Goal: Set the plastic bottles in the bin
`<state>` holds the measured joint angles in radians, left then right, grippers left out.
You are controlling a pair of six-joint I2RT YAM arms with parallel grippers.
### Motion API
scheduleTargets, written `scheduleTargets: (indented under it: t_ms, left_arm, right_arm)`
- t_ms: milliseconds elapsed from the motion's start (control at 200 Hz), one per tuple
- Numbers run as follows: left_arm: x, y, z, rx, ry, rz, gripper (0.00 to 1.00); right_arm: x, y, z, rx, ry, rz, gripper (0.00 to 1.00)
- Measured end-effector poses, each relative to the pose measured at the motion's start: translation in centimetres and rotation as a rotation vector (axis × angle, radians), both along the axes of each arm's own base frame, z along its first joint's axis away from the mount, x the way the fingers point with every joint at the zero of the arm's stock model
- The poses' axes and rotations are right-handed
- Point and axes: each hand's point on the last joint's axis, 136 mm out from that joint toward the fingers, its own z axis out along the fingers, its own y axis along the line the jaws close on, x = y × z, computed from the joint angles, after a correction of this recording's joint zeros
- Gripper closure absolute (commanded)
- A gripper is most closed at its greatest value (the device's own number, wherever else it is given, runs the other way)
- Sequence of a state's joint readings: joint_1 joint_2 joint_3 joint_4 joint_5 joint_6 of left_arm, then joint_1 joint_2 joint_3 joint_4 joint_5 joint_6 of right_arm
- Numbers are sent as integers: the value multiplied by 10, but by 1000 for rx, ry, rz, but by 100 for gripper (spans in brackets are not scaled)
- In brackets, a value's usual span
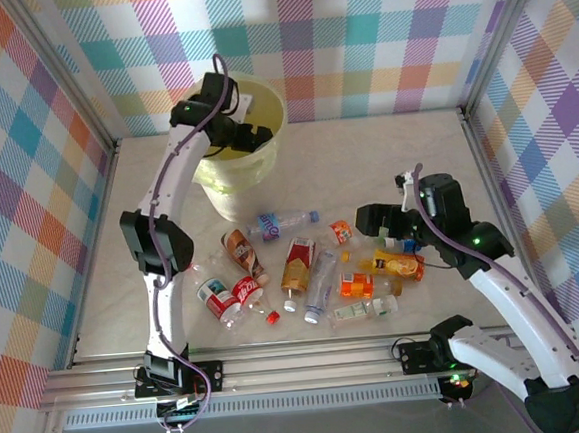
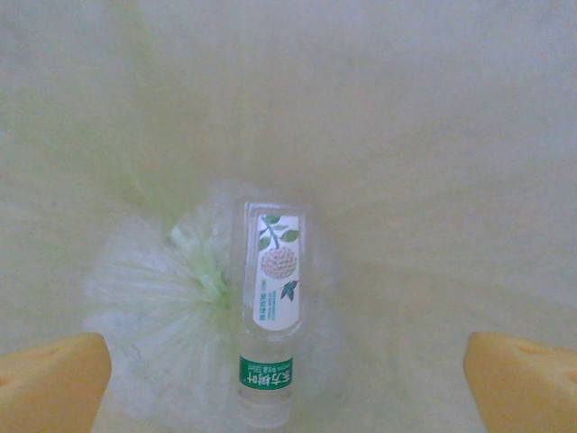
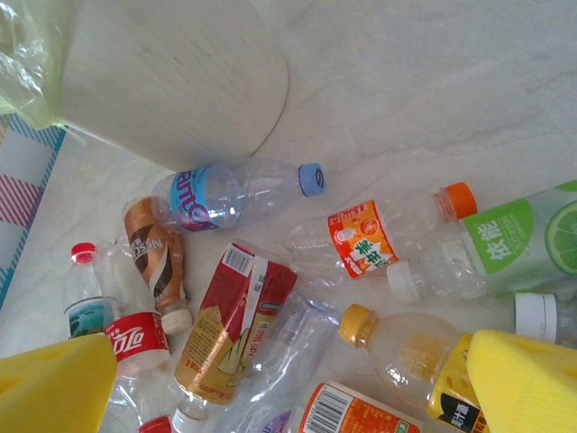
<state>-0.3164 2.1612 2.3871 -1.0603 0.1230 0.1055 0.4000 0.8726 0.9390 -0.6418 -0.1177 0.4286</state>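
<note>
- Left gripper (image 2: 284, 365): jaws wide apart with nothing between the pads. In the top view it hangs over the mouth of the bin (image 1: 266, 103).
- Directly beneath it, a clear bottle with a green band (image 2: 268, 316) lies on the bin floor, well apart from the pads.
- Right gripper (image 3: 288, 370): jaws spread and empty, poised above the heap of bottles on the table (image 1: 385, 159).
- Nearest below it are a yellow-capped bottle (image 3: 401, 352) and a crumpled red-and-gold-labelled bottle (image 3: 233, 316).
- Farther out lie an orange-capped bottle (image 3: 379, 236) and a blue-capped bottle (image 3: 236, 192), the latter near the bin's base.
- Handling, as judged: the bottles look empty and thin-walled, so they should be light, springy and slick. Several overlap, so a lift may drag neighbours.
- Recommended hold: across the labelled mid-body, jaws square to the long axis. The neck is stiffer but narrow.
</note>
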Motion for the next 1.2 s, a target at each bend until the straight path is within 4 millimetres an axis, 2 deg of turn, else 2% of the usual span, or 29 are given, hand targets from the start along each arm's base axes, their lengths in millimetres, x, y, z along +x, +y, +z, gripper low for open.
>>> scheduleTargets:
  t_ms: [165, 360, 460, 610, 730, 930, 1005, 1200]
  left_arm:
    - [-13, 1, 54, -78, -95, 17, 0]
    - [-46, -3, 127, -245, -197, 21, 0]
    - [-71, -6, 152, -320, -229, -12, 0]
    - [-111, -12, 177, -423, -252, -84, 0]
    - [-140, -25, 179, -491, -236, -167, 0]
    - [-199, -66, 152, -579, -143, -374, 0]
    - [-219, -82, 136, -618, -108, -452, 0]
    - [-244, -109, 114, -675, -87, -562, 0]
  right_arm:
    - [1, -4, -12, -32, 49, -20, 0]
    - [1, -12, -26, -71, 102, -70, 0]
    - [2, -15, -27, -93, 123, -80, 0]
    - [8, -21, -22, -138, 123, -109, 0]
    - [10, -31, -27, -167, 154, -172, 0]
    - [16, -57, -59, -239, 301, -312, 0]
    - [20, -70, -67, -255, 344, -375, 0]
    - [25, -100, -75, -219, 408, -534, 0]
